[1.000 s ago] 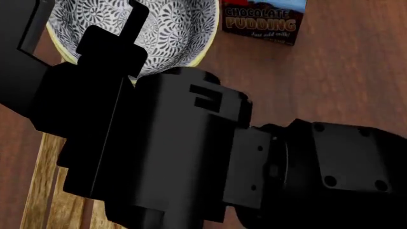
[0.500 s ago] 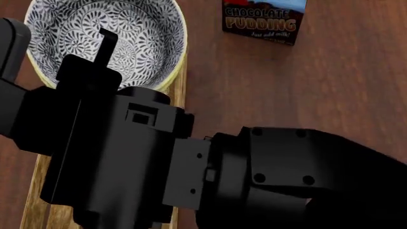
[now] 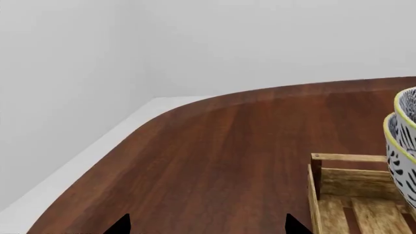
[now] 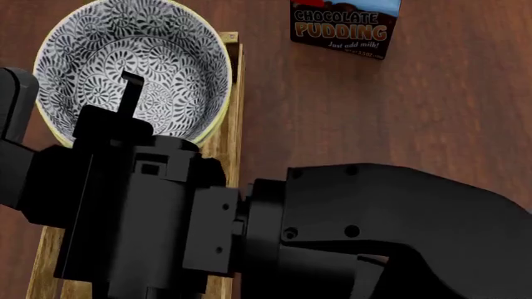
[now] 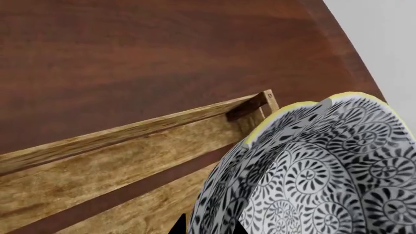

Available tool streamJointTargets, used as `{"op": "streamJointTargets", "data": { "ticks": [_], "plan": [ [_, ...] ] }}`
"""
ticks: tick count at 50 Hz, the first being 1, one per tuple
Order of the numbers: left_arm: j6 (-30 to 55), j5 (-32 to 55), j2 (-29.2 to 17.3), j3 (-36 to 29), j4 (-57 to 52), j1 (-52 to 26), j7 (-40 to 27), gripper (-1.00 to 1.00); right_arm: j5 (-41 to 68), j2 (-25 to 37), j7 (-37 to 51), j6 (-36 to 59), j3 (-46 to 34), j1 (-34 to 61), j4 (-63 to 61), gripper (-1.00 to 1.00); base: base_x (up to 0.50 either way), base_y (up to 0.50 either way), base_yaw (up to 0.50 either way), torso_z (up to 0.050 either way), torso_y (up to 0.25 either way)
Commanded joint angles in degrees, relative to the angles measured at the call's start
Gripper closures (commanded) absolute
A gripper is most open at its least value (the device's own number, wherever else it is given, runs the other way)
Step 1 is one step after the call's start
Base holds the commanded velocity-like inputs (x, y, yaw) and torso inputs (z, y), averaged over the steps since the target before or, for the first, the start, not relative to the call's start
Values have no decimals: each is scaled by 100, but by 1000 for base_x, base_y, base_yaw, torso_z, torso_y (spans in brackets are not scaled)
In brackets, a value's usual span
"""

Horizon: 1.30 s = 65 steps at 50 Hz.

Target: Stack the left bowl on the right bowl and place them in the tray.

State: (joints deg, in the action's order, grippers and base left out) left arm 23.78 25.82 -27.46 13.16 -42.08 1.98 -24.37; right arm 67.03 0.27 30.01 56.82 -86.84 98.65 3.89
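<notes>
Patterned bowl over tray

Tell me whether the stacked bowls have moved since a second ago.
Yes. The stacked bowls shifted left, away from the pudding box, and now sit over the tray.

- Two patterned bowls, nested, at the frame's upper left.
- One light-wood tray, left of centre.
- One chocolate pudding box, top centre.
- One dark wooden table.

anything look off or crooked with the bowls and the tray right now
Nothing stands out. The stacked bowls sit nested and level at the far end of the tray, held by the right gripper. The pudding box stands upright on the table.
</notes>
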Motion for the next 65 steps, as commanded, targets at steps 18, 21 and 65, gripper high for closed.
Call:
{"op": "streamJointTargets", "data": {
  "ticks": [18, 21, 65],
  "plan": [
    [-68, 96, -11, 85, -4, 73, 3, -100, -745, -27, -882, -45, -202, -224, 123, 100, 0, 0, 0, 0, 1],
    [-72, 120, -16, 122, -18, 94, 0, -100, -832, -27, -954, -28, -193, -289, 159, 100, 0, 0, 0, 0, 0],
    [-135, 193, -48, 157, -55, 153, -16, -100, -1587, -27, -1687, -80, -176, -806, 375, 100, 0, 0, 0, 0, 1]
  ]
}}
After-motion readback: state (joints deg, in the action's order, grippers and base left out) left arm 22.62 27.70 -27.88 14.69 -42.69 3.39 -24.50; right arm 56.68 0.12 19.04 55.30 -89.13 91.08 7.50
